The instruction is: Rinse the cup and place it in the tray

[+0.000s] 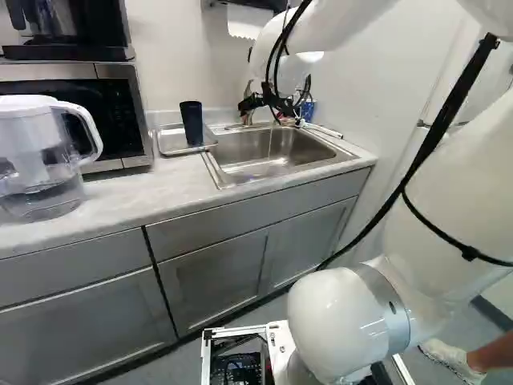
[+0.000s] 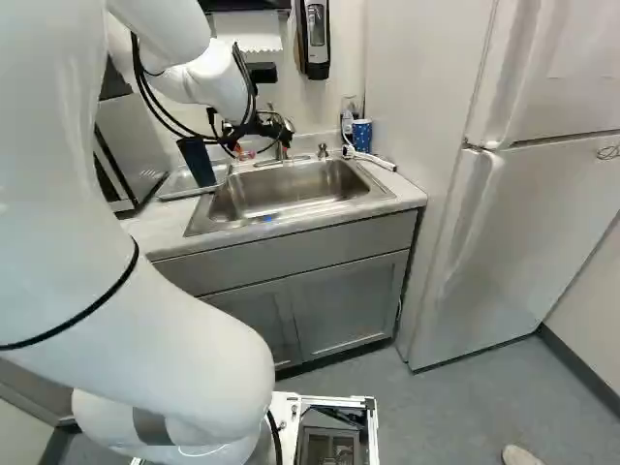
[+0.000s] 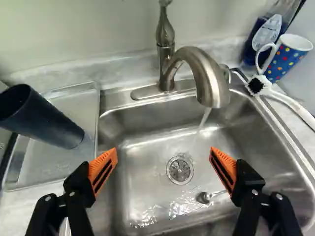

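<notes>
Our pincer (image 1: pixel 272 110) stands wide open above the sink (image 3: pixel 147 167). We see water (image 3: pixel 204 118) running from the tap (image 3: pixel 214 86) and the dark cup (image 3: pixel 42 120) standing in the tray (image 3: pixel 54 164).

Arm (image 2: pixel 184 334) bent, extended forward; gripper (image 2: pixel 263 146) angled downward, fingers (image 3: pixel 104 167) spread apart.

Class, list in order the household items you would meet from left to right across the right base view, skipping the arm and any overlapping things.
Dark blue cup → paper towels → wall soap dispenser → dotted mug → refrigerator
</notes>
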{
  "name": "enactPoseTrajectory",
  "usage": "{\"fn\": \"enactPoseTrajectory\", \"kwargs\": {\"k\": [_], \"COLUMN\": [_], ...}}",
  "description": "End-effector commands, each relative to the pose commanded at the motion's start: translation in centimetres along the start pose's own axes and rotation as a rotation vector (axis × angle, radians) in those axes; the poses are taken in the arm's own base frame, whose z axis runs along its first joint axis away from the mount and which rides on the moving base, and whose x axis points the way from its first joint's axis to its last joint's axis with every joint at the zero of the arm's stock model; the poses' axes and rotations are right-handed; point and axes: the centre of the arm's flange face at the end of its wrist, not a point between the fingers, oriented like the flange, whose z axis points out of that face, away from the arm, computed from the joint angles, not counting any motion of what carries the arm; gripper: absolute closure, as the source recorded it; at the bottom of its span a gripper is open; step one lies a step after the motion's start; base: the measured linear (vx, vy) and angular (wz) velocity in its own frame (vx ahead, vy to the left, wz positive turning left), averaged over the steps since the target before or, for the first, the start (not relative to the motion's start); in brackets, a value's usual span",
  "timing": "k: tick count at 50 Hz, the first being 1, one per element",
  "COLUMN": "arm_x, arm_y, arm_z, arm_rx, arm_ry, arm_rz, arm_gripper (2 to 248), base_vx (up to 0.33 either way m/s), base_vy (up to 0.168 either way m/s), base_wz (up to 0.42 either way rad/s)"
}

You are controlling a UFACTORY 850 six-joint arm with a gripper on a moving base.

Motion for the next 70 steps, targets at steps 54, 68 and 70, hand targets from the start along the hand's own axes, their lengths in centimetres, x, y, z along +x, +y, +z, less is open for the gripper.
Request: {"fn": "enactPoseTrajectory", "kwargs": {"k": [54, 68, 70], "arm_x": [0.9, 2.2, 2.4], "arm_y": [0.7, 0.8, 0.9], "arm_z": [-0.4, -0.7, -0.8], "arm_rx": [-0.023, -0.037, -0.039], "arm_ry": [0.139, 0.285, 0.306], "arm_rz": [0.008, 0.007, 0.007], "arm_gripper": [3, 3, 3], "base_vx": [0.000, 0.000, 0.000], "base_vy": [0.000, 0.000, 0.000], "base_wz": [0.000, 0.000, 0.000]}}
